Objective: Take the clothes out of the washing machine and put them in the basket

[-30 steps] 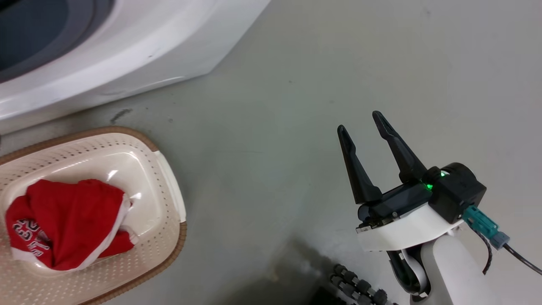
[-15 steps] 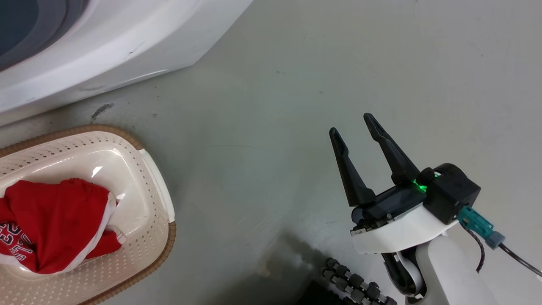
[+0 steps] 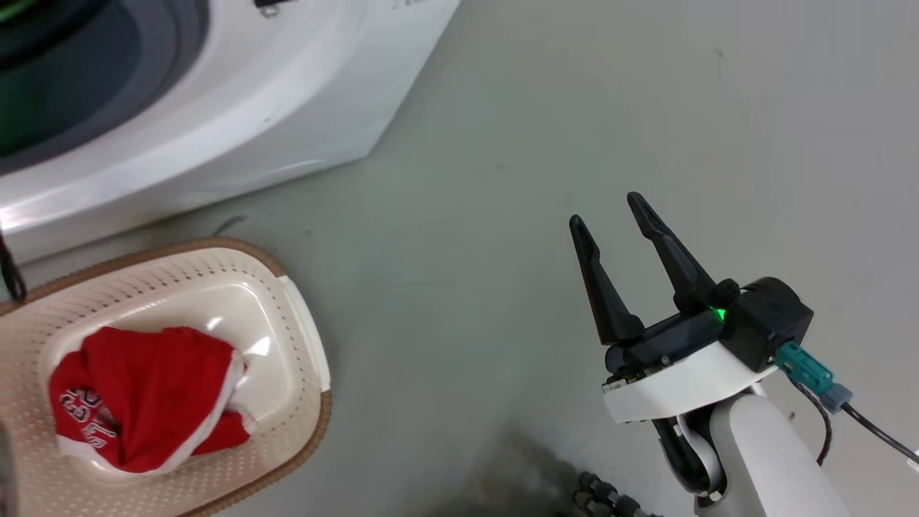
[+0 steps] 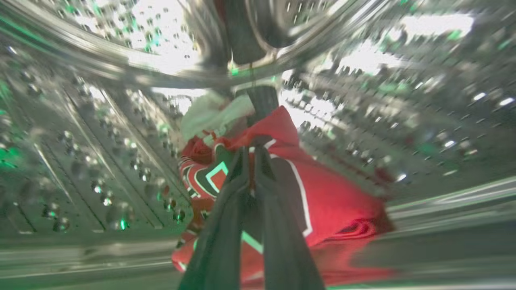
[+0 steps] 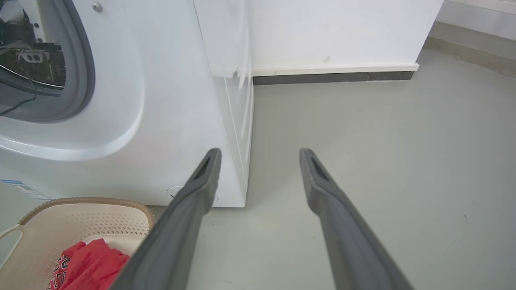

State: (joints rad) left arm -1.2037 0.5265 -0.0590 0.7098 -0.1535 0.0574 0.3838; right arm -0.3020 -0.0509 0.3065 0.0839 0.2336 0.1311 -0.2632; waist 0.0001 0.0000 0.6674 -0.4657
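Note:
In the left wrist view my left gripper [image 4: 252, 152] is inside the washing machine's perforated steel drum [image 4: 100, 141], shut on a red jersey [image 4: 330, 193] with white trim that lies on the drum floor. The washing machine [image 3: 237, 108] fills the head view's top left. Below it the cream basket [image 3: 287, 445] holds another crumpled red jersey [image 3: 151, 395]. My right gripper [image 3: 606, 210] hovers open over bare floor to the basket's right, holding nothing. The right wrist view shows its fingers [image 5: 260, 153] spread, with the washer [image 5: 161, 100] and the basket [image 5: 80, 221] to their left.
Grey floor stretches right of the washer to a white wall with a dark skirting [image 5: 330, 76]. A cable [image 3: 876, 431] trails from my right wrist. A black ribbed part of my base [image 3: 610, 499] sits at the bottom edge.
The head camera has swung, shifting the whole picture. My right gripper stays open in the same pose, and the jersey in the basket lies as before.

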